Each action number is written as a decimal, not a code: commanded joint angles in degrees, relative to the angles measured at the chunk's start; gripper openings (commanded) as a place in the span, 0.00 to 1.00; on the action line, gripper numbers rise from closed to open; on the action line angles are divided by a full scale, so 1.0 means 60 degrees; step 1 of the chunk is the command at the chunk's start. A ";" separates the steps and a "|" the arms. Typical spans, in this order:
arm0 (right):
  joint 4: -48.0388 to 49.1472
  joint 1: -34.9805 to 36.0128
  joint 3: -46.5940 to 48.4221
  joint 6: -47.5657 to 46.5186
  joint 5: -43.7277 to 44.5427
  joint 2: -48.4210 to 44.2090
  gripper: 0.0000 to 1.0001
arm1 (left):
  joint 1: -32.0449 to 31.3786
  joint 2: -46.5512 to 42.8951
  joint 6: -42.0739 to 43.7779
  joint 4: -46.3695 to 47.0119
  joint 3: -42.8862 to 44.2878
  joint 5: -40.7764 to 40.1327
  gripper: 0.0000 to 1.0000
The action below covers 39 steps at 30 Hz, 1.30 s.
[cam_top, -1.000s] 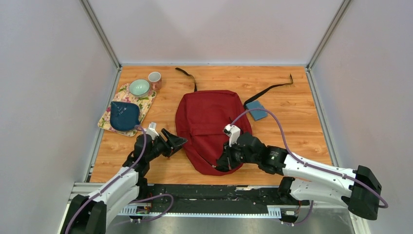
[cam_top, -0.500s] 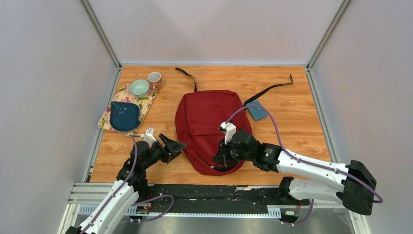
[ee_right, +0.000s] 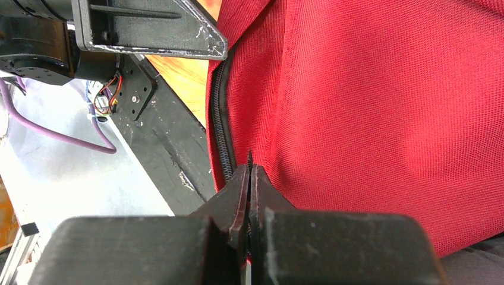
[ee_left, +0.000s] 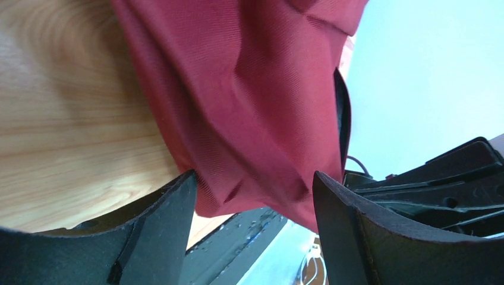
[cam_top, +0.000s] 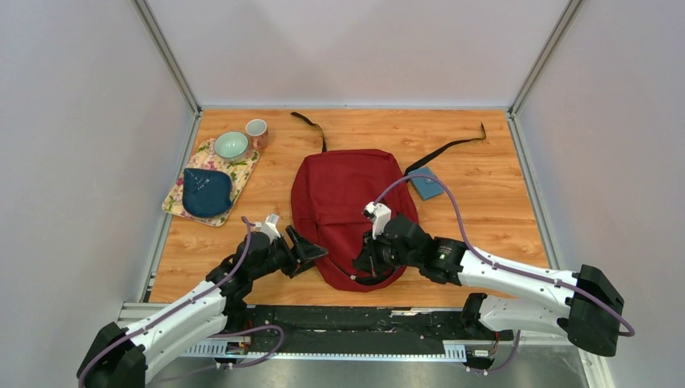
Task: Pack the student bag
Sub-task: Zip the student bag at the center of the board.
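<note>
The student bag [cam_top: 343, 198], a dark red backpack, lies flat in the middle of the wooden table. My right gripper [cam_top: 365, 265] is at the bag's near edge, shut on a thin black zipper pull [ee_right: 249, 158] that sticks out between its tips, beside the black zipper [ee_right: 222, 130]. My left gripper [cam_top: 313, 246] is open at the bag's lower left edge. In the left wrist view, the bag's red fabric [ee_left: 249, 119] hangs between the two spread fingers [ee_left: 160, 225], touching neither.
On the left, a floral mat [cam_top: 244, 166] carries a dark blue pouch [cam_top: 206, 191] and a teal bowl [cam_top: 231, 145], with a mug [cam_top: 256, 129] behind it. A teal wallet [cam_top: 425, 184] lies right of the bag. Black straps [cam_top: 452, 145] trail behind it. A metal rail [cam_top: 323, 317] runs along the near edge.
My left arm has swung right to the bag's lower left edge, and its jaws stayed open. The right gripper shifted slightly left, still shut at the near edge.
</note>
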 commanded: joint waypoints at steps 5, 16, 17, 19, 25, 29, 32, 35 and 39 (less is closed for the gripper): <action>0.0371 0.0041 0.0294 -0.0090 -0.0208 -0.0007 0.00 | -0.0327 0.1066 -0.0138 0.1915 0.0849 -0.0165 0.79; 0.0138 0.0041 0.0104 -0.0031 -0.0224 -0.0328 0.00 | -0.0342 0.0995 0.0023 0.1859 0.0338 -0.0720 0.00; 0.0007 0.0041 0.0075 -0.0046 -0.0122 -0.0372 0.00 | -0.0342 0.0936 0.0110 0.1727 0.0308 -0.0780 0.00; -0.0097 0.0041 0.0016 -0.0061 -0.0019 -0.0591 0.00 | -0.0342 0.0702 0.0213 0.1188 0.0249 -0.1043 0.00; -0.0565 0.0041 -0.0467 0.0086 0.0362 -0.1529 0.00 | -0.0298 -0.0367 0.0360 -0.0088 -0.0219 -0.1834 0.00; -0.0741 0.0041 -0.0819 0.0247 0.0480 -0.2071 0.00 | -0.0035 -0.1158 0.0214 -0.0530 -0.0542 -0.2157 0.00; -0.0829 0.0041 -0.1009 0.0291 0.0509 -0.2247 0.00 | 0.0155 -0.1642 0.0214 -0.0895 -0.0674 -0.2216 0.00; -0.0990 0.0041 -0.1097 0.0291 0.0742 -0.2291 0.00 | 0.0273 -0.1877 0.0389 -0.1378 -0.0528 -0.2245 0.00; -0.1108 0.0041 -0.1141 0.0276 0.1080 -0.2438 0.00 | 0.0317 -0.2228 0.0799 -0.2052 -0.0134 -0.2333 0.00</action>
